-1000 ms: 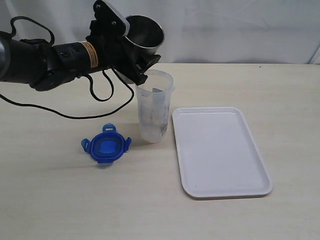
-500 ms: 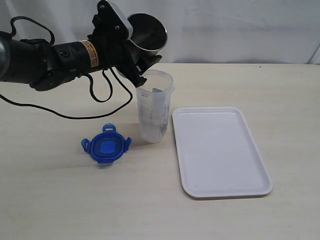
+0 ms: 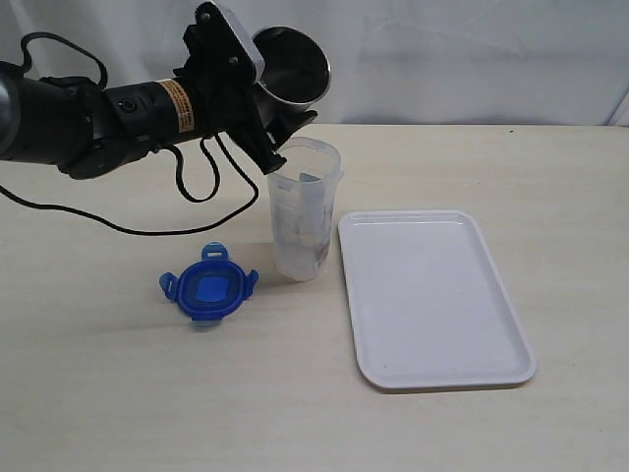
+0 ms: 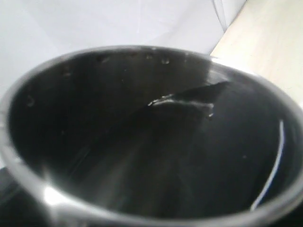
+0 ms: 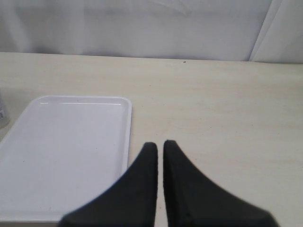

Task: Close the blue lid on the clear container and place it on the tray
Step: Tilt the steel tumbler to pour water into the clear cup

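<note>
The clear container [image 3: 303,211] stands upright and open-mouthed on the table, just left of the white tray [image 3: 432,295]. The blue lid [image 3: 209,288] lies flat on the table to the container's front left, apart from it. My left gripper [image 3: 263,93] is shut on a steel tumbler [image 3: 287,77], which is tipped above the container's mouth. In the left wrist view the tumbler's dark inside [image 4: 142,142] fills the picture and hides the jaws. My right gripper [image 5: 160,144] is shut and empty, over the table beside the tray's edge [image 5: 127,137].
A black cable [image 3: 187,187] trails from the left arm across the table behind the lid. A white backdrop closes off the far edge of the table. A sliver of the container [image 5: 2,116] shows at the edge of the right wrist view.
The tumbler in my left gripper has turned slightly above the container. Lid, container, tray and right gripper have not moved.
</note>
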